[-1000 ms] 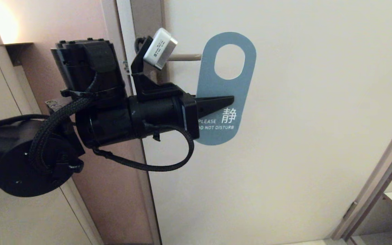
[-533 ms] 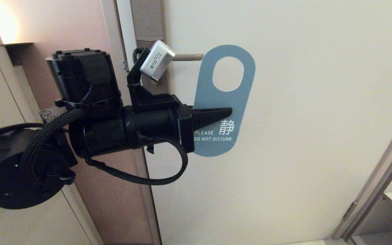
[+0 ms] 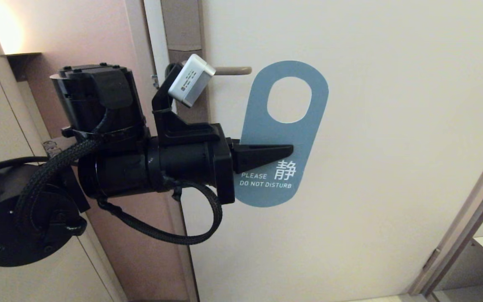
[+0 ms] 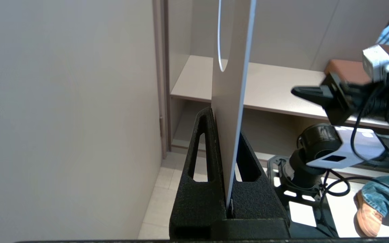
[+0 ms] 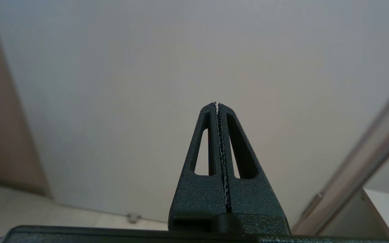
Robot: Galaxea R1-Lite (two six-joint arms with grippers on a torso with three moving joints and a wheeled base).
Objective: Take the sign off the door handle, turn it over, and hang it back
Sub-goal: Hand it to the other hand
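Left end effector (image 3: 285,150) grips sign (image 3: 304,138) reading "PLEASE DO NOT DISTURB".

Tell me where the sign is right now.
In the head view, the sign is off the door handle, just right of and below its tip, clamped edge-on in the left gripper against the door.

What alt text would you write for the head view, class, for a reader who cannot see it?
The black left gripper is shut on a flat teal-blue "PLEASE DO NOT DISTURB" sign with an oval hole, holding it clear of the slim beige-grey metal door handle, against the pale door.
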